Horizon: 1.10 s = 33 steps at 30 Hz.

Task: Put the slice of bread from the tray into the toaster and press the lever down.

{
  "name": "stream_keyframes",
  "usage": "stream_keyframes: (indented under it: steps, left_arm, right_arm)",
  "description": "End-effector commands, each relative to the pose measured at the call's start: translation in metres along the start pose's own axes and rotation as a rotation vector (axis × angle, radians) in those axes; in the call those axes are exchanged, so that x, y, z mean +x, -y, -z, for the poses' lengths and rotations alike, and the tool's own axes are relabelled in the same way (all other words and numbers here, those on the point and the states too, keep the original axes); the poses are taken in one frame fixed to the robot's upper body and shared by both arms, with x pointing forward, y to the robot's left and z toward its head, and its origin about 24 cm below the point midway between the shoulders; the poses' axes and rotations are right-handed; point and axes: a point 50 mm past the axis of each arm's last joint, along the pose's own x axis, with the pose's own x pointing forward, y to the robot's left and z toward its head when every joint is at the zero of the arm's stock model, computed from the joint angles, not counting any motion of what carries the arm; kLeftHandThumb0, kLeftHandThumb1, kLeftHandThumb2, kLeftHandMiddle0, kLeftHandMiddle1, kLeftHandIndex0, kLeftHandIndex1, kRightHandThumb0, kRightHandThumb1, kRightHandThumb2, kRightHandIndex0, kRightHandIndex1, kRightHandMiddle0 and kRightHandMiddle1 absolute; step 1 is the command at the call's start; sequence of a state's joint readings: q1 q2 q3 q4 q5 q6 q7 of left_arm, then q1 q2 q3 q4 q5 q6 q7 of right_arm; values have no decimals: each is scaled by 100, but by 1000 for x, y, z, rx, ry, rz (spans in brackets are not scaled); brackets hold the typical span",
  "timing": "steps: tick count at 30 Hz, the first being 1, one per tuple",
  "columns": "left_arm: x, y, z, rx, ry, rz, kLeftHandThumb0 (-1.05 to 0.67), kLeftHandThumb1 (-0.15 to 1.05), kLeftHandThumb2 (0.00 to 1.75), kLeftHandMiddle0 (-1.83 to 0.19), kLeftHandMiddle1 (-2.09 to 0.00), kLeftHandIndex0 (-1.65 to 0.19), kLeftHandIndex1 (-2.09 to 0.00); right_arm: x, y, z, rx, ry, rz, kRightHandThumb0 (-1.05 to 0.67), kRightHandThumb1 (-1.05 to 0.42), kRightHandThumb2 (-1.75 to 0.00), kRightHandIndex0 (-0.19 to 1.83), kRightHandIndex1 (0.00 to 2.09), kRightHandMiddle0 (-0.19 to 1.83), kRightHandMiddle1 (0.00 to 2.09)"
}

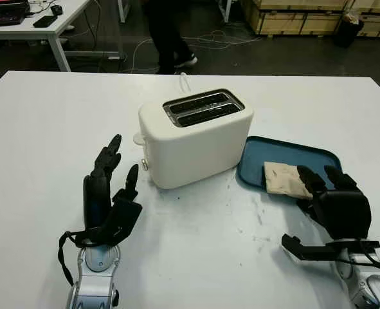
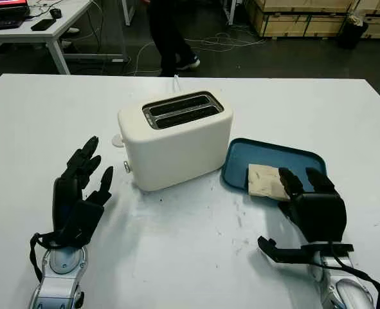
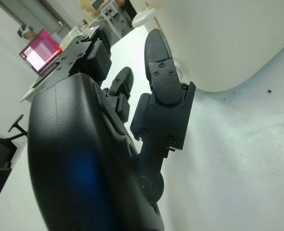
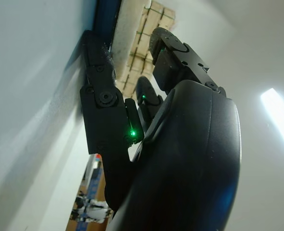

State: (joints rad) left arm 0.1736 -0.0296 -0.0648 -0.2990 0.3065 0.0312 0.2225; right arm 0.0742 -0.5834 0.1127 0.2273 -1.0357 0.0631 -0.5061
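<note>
A white two-slot toaster [image 1: 196, 138] stands in the middle of the white table [image 1: 61, 116], its slots [image 1: 202, 107] empty. Its lever [image 1: 138, 138] sticks out of the left end, with a small knob [image 1: 143, 164] below it. To the right lies a blue tray [image 1: 292, 151] holding a pale slice of bread [image 1: 281, 178]. My right hand [image 1: 318, 187] is open at the tray's near edge, fingertips at the bread's right side. My left hand [image 1: 120, 161] is open, upright, left of the toaster and apart from it. The toaster wall [image 3: 228, 43] shows beyond the left hand's fingers [image 3: 163, 72].
The toaster's white cord [image 1: 183, 80] runs off the back of the table. Beyond the far edge a person's legs [image 1: 167, 32] stand on the floor. A desk with a laptop [image 1: 9, 13] is at the far left, stacked boxes [image 1: 305, 16] at the far right.
</note>
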Motion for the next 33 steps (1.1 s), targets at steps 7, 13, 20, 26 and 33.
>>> stream_keyframes:
  steps: [7, 13, 20, 26, 33]
  left_arm:
    - [0, 0, -4, -4, 27, -5, -56, 92, 46, -29, -36, -36, 0]
    - [0, -1, -4, 1, 32, -8, -57, 92, 46, -29, -38, -37, 0]
    - [0, -1, -5, -12, 29, -14, -58, 92, 45, -29, -39, -37, 0]
    - [1, -1, -5, -13, 37, -10, -57, 92, 46, -28, -39, -37, 0]
    - [0, 0, -4, -23, 34, -9, -57, 92, 46, -28, -40, -36, 0]
  right_arm:
    - [2, -8, 2, 12, 16, -40, -45, -92, -3, 67, 6, 58, 4]
    - [4, -10, 2, 0, 36, -26, -42, -92, -19, 71, 119, 110, 4]
    - [5, -10, 3, -37, 50, -70, -44, -92, -29, 63, 152, 118, 3]
    - [6, -10, 2, -68, 54, -79, -45, -92, -33, 57, 167, 83, 81]
    - [8, -6, 0, -46, 65, -33, -43, -92, -28, 59, 165, 82, 79]
